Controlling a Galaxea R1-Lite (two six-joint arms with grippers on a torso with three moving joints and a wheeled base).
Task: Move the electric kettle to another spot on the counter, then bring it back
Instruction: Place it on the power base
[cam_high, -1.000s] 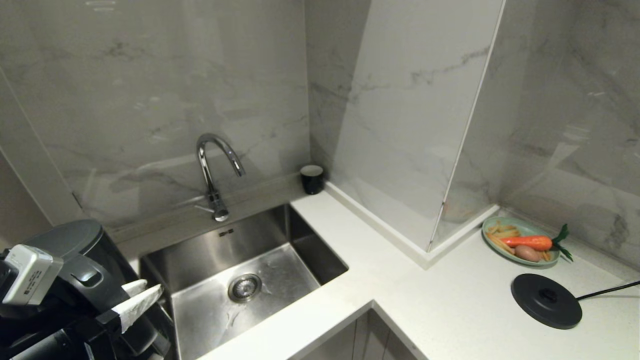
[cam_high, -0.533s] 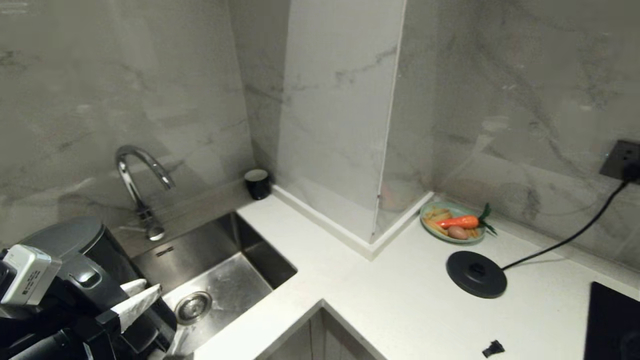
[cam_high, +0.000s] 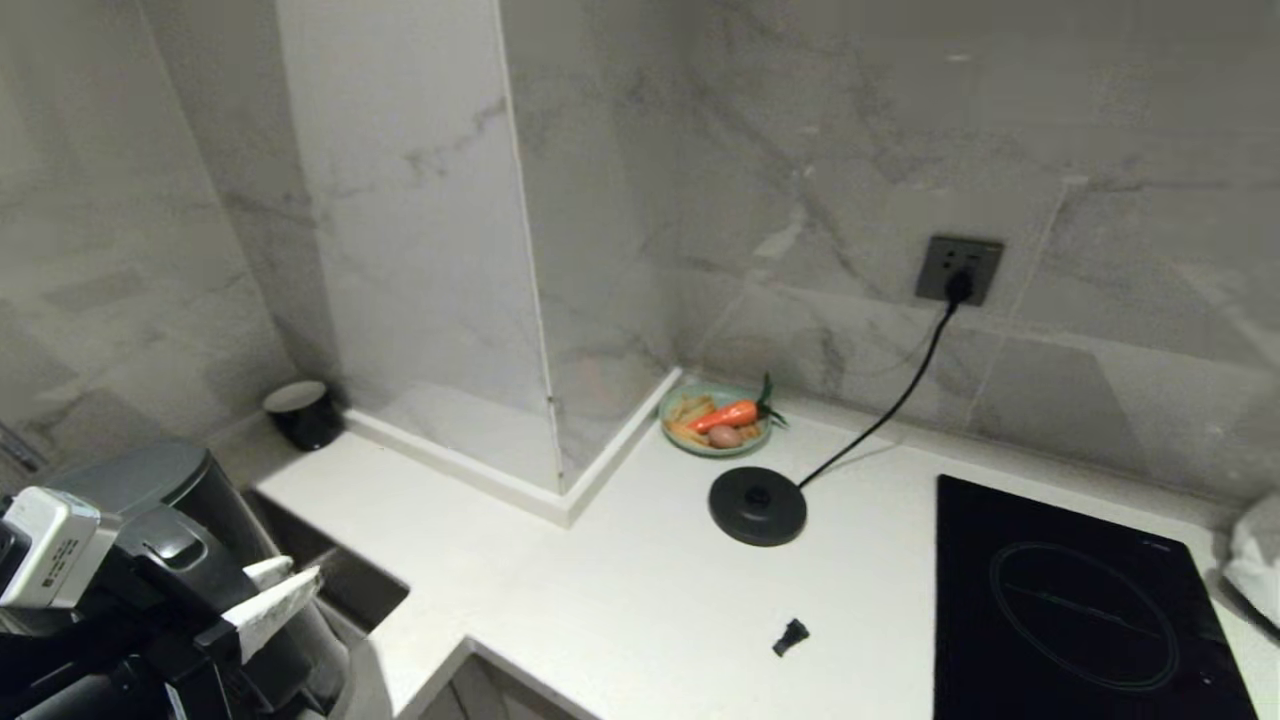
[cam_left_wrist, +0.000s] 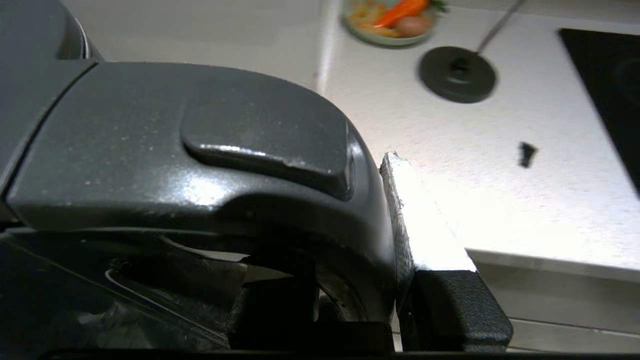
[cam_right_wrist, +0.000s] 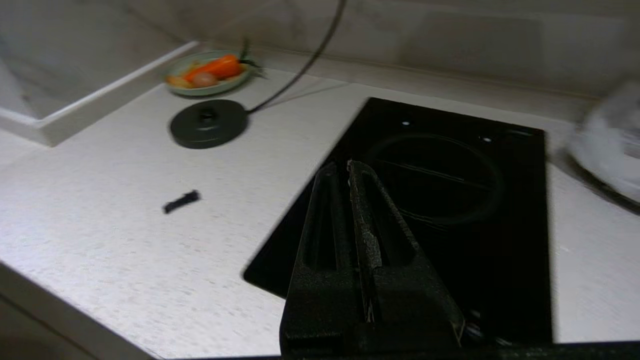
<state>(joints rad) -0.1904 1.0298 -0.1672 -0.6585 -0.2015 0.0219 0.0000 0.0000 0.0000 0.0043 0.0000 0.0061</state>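
Note:
The electric kettle (cam_high: 150, 480), a black jug with a flat grey lid, hangs at the lower left of the head view, over the sink's edge. My left gripper (cam_high: 283, 583) is shut on its dark grey handle (cam_left_wrist: 225, 150). One white-padded finger (cam_left_wrist: 420, 220) presses the handle's side; the other is hidden behind it. The white speckled counter (cam_high: 620, 590) stretches ahead and to the right. My right gripper (cam_right_wrist: 345, 167) is shut and empty, hanging above the cooktop's near corner.
A flat black round base (cam_high: 757, 505) with a cord runs to a wall socket (cam_high: 962, 268). Behind it is a green plate (cam_high: 715, 420) of vegetables. Black glass cooktop (cam_high: 1080, 600) at right, small black cup (cam_high: 300, 412) by the wall, small black piece (cam_high: 790, 636) on the counter.
The whole head view has swung to the right: tap and sink slid out at the left, cooktop and socket came in. Kettle and left gripper keep their place in the picture.

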